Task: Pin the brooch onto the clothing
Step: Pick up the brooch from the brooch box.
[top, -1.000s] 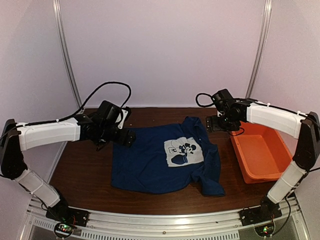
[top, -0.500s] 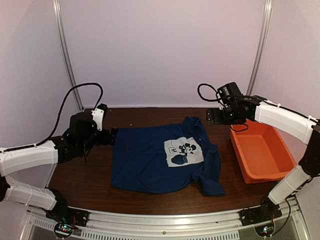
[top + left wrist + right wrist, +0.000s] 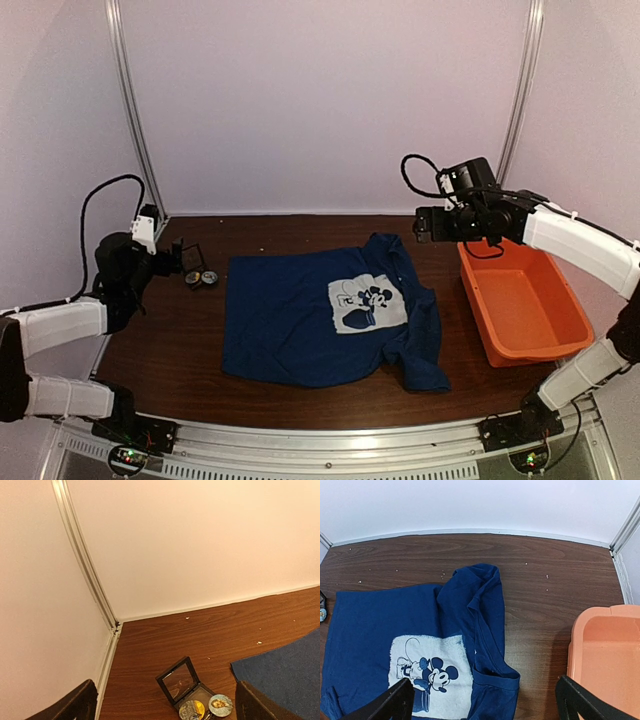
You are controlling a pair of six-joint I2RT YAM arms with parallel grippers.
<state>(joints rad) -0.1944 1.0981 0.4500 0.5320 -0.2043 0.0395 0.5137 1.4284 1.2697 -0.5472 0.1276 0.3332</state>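
Two grippers: the left gripper (image 3: 166, 262) and the right gripper (image 3: 425, 225) both have their jaws spread wide apart, closed on nothing.
Left gripper: it is raised over the left side of the table (image 3: 170, 345), and its wrist view looks toward the back corner. Its fingers (image 3: 75, 707) show only in the bottom corners of that view.
Brooch (image 3: 220, 705): it lies on the open box's base just ahead of the left gripper, between the fingers and nearer the one on the right of the wrist view. Neither finger touches it.
Second badge (image 3: 191, 710): it sits close against the brooch, on the side toward the other finger, and is grey with a yellow patch.
Box (image 3: 180, 682): it is just ahead of the left gripper. Its lid is raised and tilted, with a clear pane, and its base is right under the badges.
Shirt (image 3: 320, 315): it is spread on the table with the print (image 3: 368, 305) up. One corner lies beside the left gripper's finger on the right of the view, near the brooch but apart from it.
Right gripper: it is raised above the table near the shirt's right end. Its fingers (image 3: 395, 705) frame the shirt below, and the cloth above the print is bunched into a fold.
Tub (image 3: 525, 310): it stands on the side of the right gripper away from the shirt, its far rim near that gripper. Bare wood lies between the tub and the shirt.
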